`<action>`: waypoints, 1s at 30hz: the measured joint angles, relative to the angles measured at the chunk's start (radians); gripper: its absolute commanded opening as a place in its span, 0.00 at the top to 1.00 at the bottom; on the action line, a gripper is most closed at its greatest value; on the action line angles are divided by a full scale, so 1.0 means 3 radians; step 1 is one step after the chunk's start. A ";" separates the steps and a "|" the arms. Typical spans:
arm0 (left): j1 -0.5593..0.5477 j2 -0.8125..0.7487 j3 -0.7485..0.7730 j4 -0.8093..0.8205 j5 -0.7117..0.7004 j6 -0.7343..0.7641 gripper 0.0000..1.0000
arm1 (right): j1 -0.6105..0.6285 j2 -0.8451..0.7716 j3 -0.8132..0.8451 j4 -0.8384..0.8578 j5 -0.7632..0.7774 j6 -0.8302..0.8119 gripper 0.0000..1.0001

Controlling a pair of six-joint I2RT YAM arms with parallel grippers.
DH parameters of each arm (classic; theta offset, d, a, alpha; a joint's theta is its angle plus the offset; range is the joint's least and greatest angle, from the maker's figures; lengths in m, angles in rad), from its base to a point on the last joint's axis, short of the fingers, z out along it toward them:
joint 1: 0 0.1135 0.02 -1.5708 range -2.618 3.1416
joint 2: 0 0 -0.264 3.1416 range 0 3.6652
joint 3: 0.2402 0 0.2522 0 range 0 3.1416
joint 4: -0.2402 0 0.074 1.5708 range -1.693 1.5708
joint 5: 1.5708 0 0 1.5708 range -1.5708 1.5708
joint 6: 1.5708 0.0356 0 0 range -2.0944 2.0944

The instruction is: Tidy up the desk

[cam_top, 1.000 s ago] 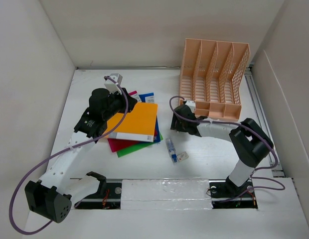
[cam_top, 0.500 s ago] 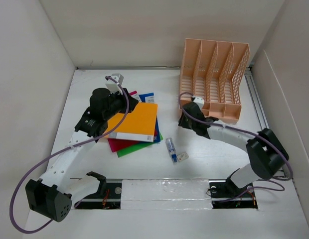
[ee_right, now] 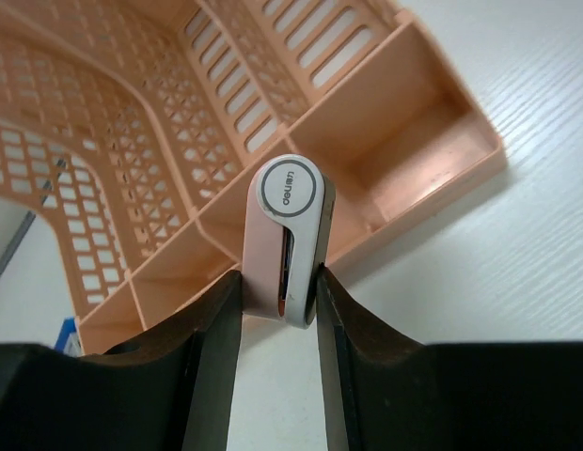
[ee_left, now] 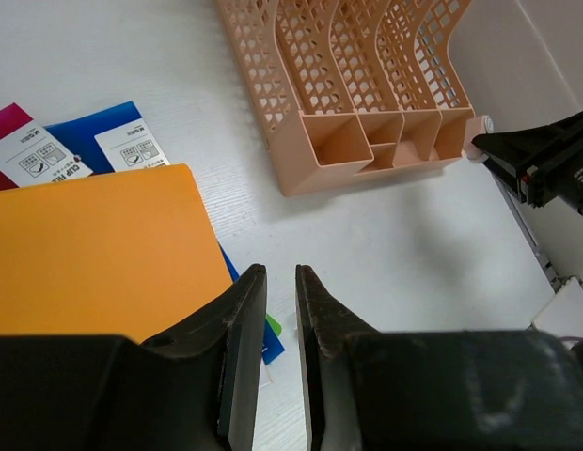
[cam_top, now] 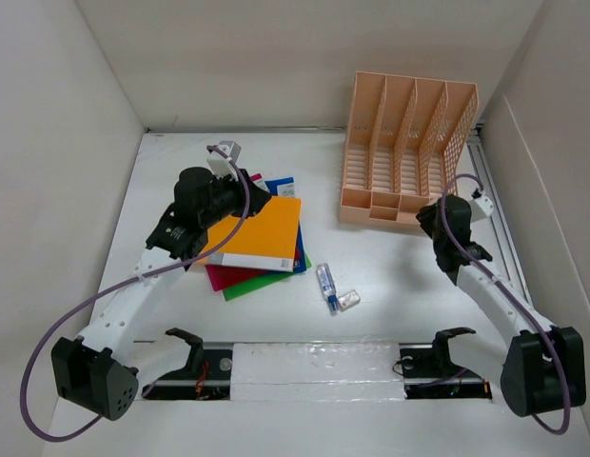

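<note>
The desk (cam_top: 390, 286) is a white tabletop with walls around it. My right gripper (ee_right: 279, 274) is shut on a small pink and white stapler-like item (ee_right: 287, 235), which it holds upright just in front of the peach file rack's (ee_right: 132, 141) low front compartments. From above, the right gripper (cam_top: 428, 213) sits at the front right corner of the rack (cam_top: 409, 143). My left gripper (ee_left: 280, 271) hovers over an orange folder (ee_left: 94, 244). Its jaws are a narrow gap apart and hold nothing. The folder (cam_top: 257, 233) tops a stack of coloured folders.
A blue and white tube (cam_top: 325, 283) and a small white item (cam_top: 347, 300) lie on the desk between the arms. A taped metal rail (cam_top: 314, 367) runs along the near edge. The rack (ee_left: 357, 85) stands at the back right, close to the right wall.
The right gripper closed on the pink and white item and swung with it from the desk's middle to the rack's front right corner. The left arm barely moved.
</note>
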State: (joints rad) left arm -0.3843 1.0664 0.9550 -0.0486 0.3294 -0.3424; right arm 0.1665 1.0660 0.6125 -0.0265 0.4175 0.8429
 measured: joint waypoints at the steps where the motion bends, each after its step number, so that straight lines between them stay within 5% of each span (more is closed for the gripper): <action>1: 0.0000 0.0000 0.0000 0.0000 0.0010 -0.0001 0.84 | -0.0094 0.0001 -0.0028 0.0041 -0.0038 0.0038 0.66; 14: 0.0000 -0.0038 -0.0048 0.0014 0.0048 -0.0022 0.84 | -0.0777 0.0422 -0.0062 0.0509 -0.0629 0.0441 0.65; 30: 0.0000 -0.0052 -0.0051 0.0018 0.0048 -0.0022 0.84 | -0.1008 0.0909 -0.0111 0.1033 -0.0858 0.0771 0.61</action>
State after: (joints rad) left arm -0.3843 1.0508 0.9398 -0.0433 0.3439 -0.3489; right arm -0.1360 1.3388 0.5793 0.2832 0.1600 1.0740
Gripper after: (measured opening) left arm 0.160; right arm 0.391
